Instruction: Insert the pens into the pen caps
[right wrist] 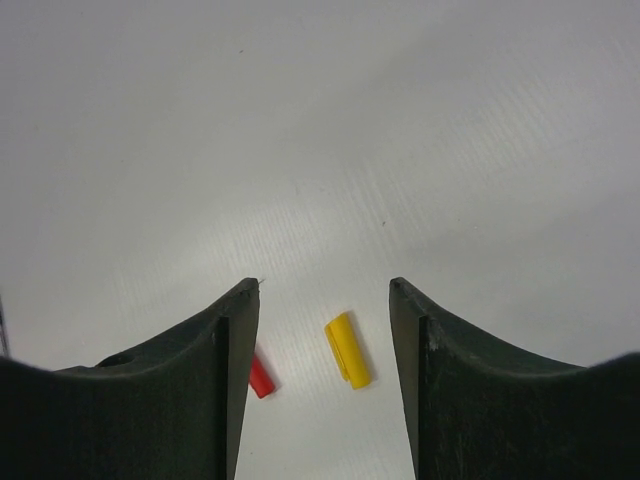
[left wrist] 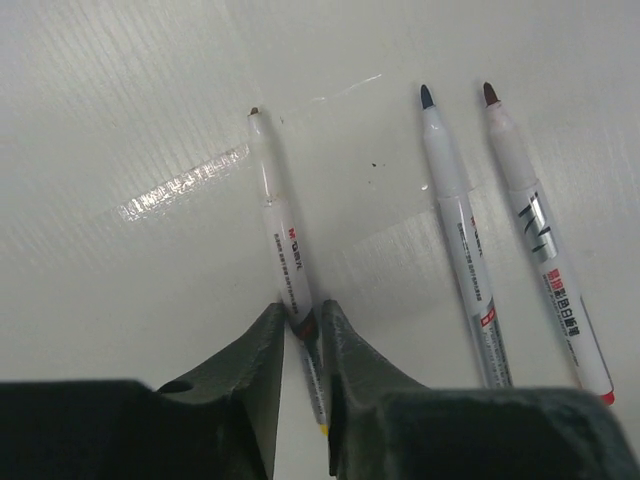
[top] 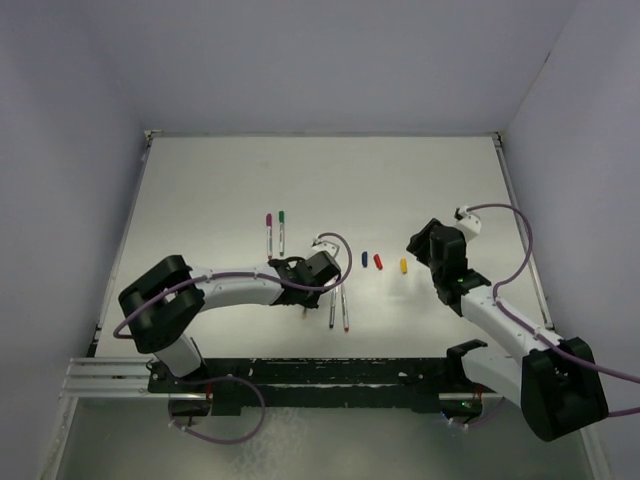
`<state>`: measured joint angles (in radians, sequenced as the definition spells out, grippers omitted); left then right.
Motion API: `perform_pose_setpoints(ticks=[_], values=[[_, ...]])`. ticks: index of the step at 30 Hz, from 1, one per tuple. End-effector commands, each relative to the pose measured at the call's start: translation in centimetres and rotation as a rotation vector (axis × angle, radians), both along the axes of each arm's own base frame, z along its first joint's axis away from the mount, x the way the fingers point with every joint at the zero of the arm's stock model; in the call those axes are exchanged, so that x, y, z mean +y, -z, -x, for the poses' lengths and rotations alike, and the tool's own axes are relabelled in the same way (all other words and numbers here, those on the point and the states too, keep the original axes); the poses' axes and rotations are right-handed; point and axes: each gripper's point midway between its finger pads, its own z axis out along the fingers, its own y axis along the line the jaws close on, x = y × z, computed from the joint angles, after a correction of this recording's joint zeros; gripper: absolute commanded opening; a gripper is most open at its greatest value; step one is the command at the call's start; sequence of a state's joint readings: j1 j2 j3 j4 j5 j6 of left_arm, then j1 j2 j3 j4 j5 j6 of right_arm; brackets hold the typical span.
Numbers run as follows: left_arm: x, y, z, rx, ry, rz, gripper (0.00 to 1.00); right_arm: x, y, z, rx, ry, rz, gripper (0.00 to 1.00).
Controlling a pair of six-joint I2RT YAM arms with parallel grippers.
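Observation:
My left gripper [top: 305, 290] [left wrist: 303, 325] is shut on the rear part of the yellow pen [left wrist: 275, 215], whose bare tip points away, low at the table surface. To its right lie the blue-tipped pen [left wrist: 455, 220] and the red-tipped pen [left wrist: 530, 230], also seen in the top view [top: 338, 310]. The blue cap [top: 365, 258], the red cap [top: 379, 262] [right wrist: 259, 376] and the yellow cap [top: 403, 265] [right wrist: 347, 350] lie in a row at mid-table. My right gripper [top: 413, 248] [right wrist: 325, 290] is open, up and to the back right of the yellow cap, which is not yet between its fingers. Two pens with purple [top: 269, 232] and green [top: 281, 230] far ends lie further back.
White walls enclose the table on the left, far and right sides. A metal rail [top: 110, 375] runs along the near edge by the arm bases. A purple cable [top: 510, 215] loops off the right wrist.

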<state>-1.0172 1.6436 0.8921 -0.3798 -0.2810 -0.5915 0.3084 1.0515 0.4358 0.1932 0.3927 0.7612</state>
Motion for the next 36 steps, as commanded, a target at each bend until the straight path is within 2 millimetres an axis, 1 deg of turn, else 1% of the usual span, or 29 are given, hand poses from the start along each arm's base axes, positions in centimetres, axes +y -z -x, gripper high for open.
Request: perform_pose_setpoints(ticks=[1,4,7,9,11,15,18,20,24,25,27,29,36], values=[[2.3,3.4,2.2,0.101,-0.008,-0.107,0.17,0.5,-1.7,-0.8,-0.043,-0.01,-0.029,0.56],[2.0,3.7,2.1,0.108,-0.002,-0.112,0.0,0.6,-1.1,-0.7,-0.004,-0.025,-0.011,0.55],[1.9,3.8,2.2,0.114,0.012,-0.112,0.0,0.7,-0.5,-0.5,0.05,-0.041,0.014,0.53],[1.9,3.4,1.9,0.099,0.01,-0.109,0.0,0.7,0.0,-0.4,0.086,-0.049,0.029,0.51],[1.9,2.5,1.4,0.068,0.004,-0.097,0.0,0.8,0.5,-0.3,0.126,-0.061,0.045,0.5],[1.2,-0.3,0.2,-0.006,-0.001,-0.044,0.0,0.9,1.8,-0.3,0.188,-0.079,0.076,0.46],[0.6,-1.9,-0.7,-0.037,-0.01,-0.005,0.0,1.2,2.6,-0.3,0.22,-0.095,0.075,0.39],[0.2,-2.7,-1.1,-0.047,-0.016,0.031,0.0,1.3,2.9,-0.2,0.237,-0.104,0.075,0.37],[-0.3,-3.8,-1.6,-0.024,-0.029,0.125,0.0,1.7,3.4,-0.2,0.265,-0.129,0.078,0.37],[-0.3,-4.0,-1.7,-0.019,-0.03,0.141,0.0,1.8,3.5,-0.1,0.271,-0.135,0.077,0.38],[-0.2,-4.2,-1.8,-0.016,-0.034,0.155,0.0,2.0,3.9,0.0,0.291,-0.154,0.078,0.45],[0.0,-4.5,-1.9,-0.02,-0.032,0.155,0.0,2.2,4.4,0.1,0.31,-0.169,0.078,0.48],[0.3,-4.5,-2.0,-0.017,-0.04,0.158,0.0,3.3,5.8,0.0,0.36,-0.229,0.063,0.49]])
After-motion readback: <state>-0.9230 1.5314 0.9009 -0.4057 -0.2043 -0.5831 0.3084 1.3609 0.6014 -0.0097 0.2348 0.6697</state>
